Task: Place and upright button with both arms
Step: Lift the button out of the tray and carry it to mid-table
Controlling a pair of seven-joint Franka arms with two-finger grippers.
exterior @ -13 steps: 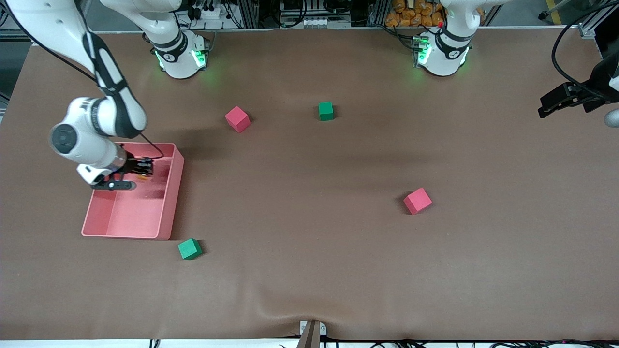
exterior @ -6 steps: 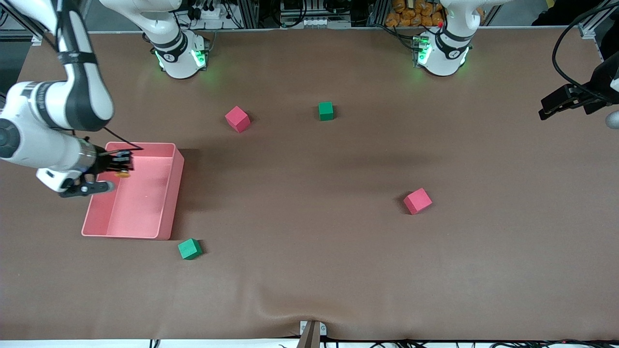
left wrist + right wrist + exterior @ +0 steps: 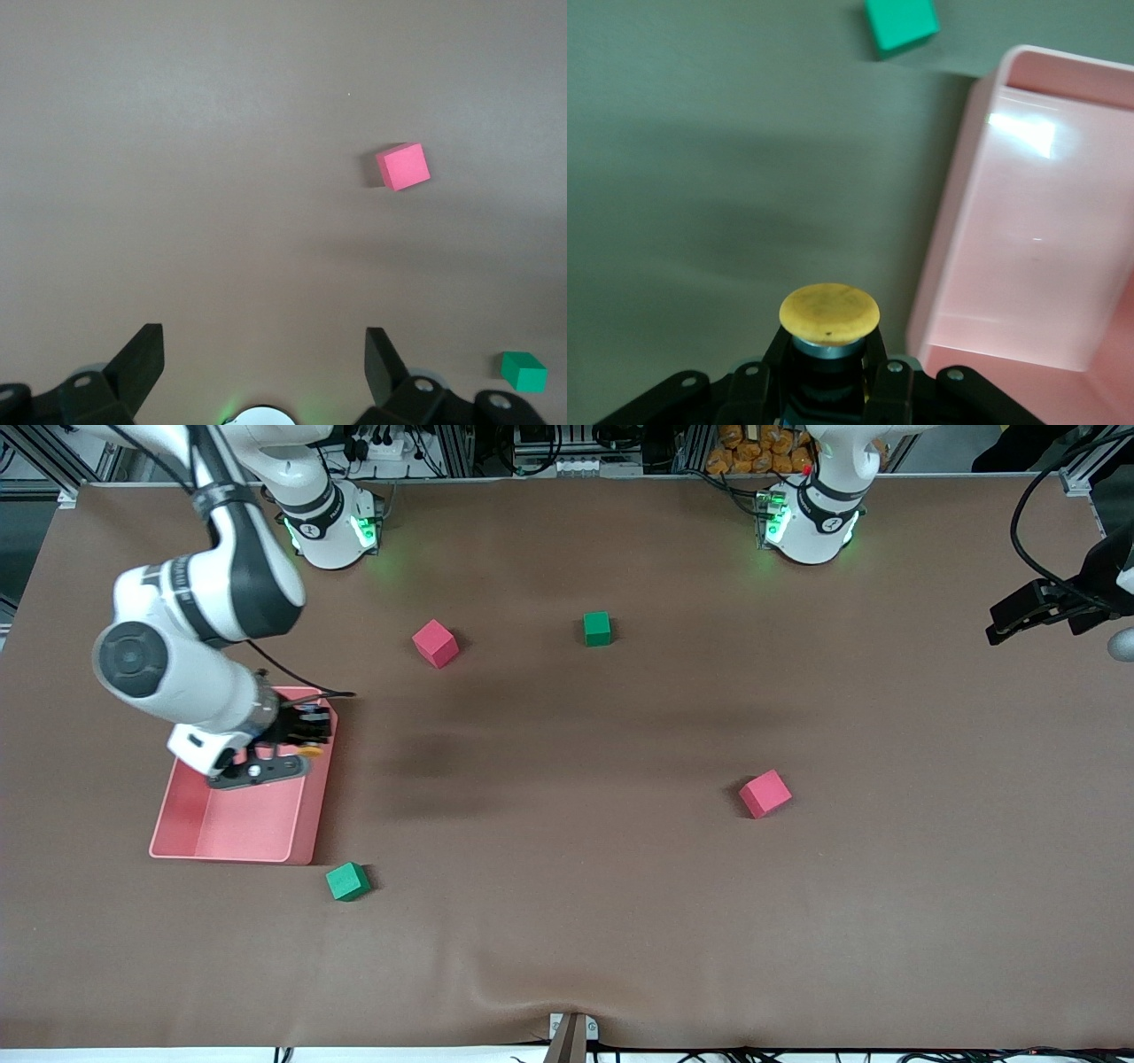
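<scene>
Button lifted over the tray's edge

Button [image 3: 829, 315] sits pinched in the right gripper [image 3: 301, 737], jaws pressed on its black body, orange cap facing out. Half a second ago the gripper hung over the pink tray's [image 3: 239, 833] 9 o'clock wall; now it is over the 3 o'clock wall, heading toward open table [image 3: 567, 921]. I judge the pick done and the carry begun. The left gripper [image 3: 264, 363] waits, jaws spread, over bare table, with a pink cube [image 3: 403, 166] at its 1 o'clock.
</scene>
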